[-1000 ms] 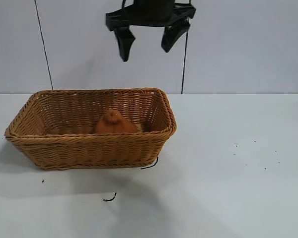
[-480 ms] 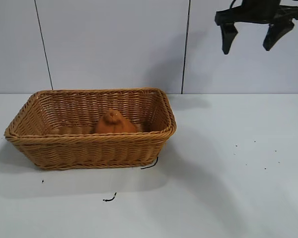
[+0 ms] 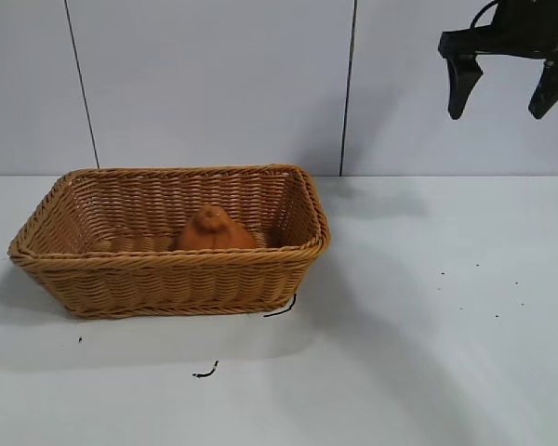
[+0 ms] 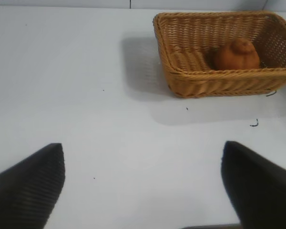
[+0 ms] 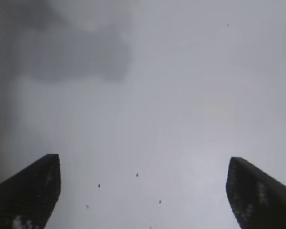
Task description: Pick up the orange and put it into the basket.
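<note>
The orange (image 3: 214, 230) sits upright inside the woven basket (image 3: 167, 261), towards its near right part. My right gripper (image 3: 498, 111) hangs high at the upper right, far from the basket, open and empty. In the right wrist view its fingers frame bare speckled table (image 5: 143, 158). My left gripper (image 4: 143, 145) is open and empty, out of the exterior view. Its camera shows the basket (image 4: 229, 72) with the orange (image 4: 236, 55) far off.
A white table (image 3: 400, 372) carries the basket at the left. Small black scraps lie in front of the basket (image 3: 205, 373) and at its near right corner (image 3: 281, 308). Dark specks dot the table's right side (image 3: 474, 288). A panelled wall stands behind.
My right gripper has swung from above the basket to the far upper right, staying open and empty. The orange and the basket have not moved.
</note>
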Tool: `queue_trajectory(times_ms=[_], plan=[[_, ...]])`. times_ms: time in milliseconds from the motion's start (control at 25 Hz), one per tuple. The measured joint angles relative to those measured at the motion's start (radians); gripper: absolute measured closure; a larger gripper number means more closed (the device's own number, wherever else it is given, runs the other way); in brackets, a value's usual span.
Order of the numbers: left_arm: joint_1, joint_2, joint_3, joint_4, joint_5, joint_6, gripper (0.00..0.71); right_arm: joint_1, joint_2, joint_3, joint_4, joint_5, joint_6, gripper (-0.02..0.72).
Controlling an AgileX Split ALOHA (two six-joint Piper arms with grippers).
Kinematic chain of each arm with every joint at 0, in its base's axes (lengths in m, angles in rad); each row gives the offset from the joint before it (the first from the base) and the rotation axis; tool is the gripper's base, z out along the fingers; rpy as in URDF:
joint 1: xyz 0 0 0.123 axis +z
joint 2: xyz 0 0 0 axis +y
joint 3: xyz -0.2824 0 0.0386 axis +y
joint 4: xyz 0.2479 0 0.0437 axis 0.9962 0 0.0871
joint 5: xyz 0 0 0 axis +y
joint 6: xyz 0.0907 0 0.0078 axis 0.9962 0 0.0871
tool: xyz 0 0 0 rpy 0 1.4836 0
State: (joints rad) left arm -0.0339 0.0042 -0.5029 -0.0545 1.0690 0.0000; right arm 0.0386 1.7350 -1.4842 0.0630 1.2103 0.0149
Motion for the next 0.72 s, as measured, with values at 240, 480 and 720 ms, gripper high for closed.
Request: queue_trajectory(times_ms=[240,480,720], plan=[[0.000,0.000,0.000,0.000,0.000,0.000,0.071,0.000,-0.358,0.364,0.000,0.004,0.002,0.029],[0.000,0.000,0.000,0.000,0.000,0.000,0.071,0.000,-0.727,0.665,0.000,-0.060,0.003,0.029],[0.000,0.000,0.000,0.000,0.000,0.000,0.071,0.000,-1.140,0.895,0.000,-0.153,-0.060,0.029]])
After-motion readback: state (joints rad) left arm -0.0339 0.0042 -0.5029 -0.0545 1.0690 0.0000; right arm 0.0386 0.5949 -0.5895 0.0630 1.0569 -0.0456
